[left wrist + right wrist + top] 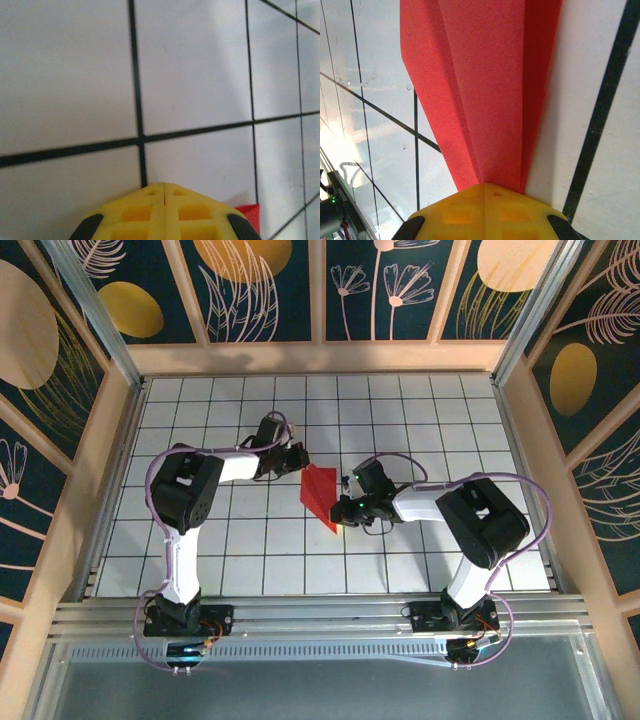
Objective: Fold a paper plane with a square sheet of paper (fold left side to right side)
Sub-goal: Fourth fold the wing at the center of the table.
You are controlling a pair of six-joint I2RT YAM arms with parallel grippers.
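Note:
The red sheet of paper [320, 495] lies on the tiled table, folded into a slim pointed shape with long creases, its point toward the near side. My left gripper [300, 458] is shut just beside the paper's far left corner. In the left wrist view its yellow fingertips [164, 186] meet over bare tile, with a red corner [248, 215] at their right. My right gripper [345, 502] is shut at the paper's right edge. Seen from the right wrist, the closed tips [484, 186] rest on the narrow end of the creased paper [485, 90], which fans out away from them.
The white grid table [200, 540] is walled by wooden panels on three sides [320, 355]. A metal rail [320, 615] runs along the near edge where both arm bases are bolted. Cables loop from each arm.

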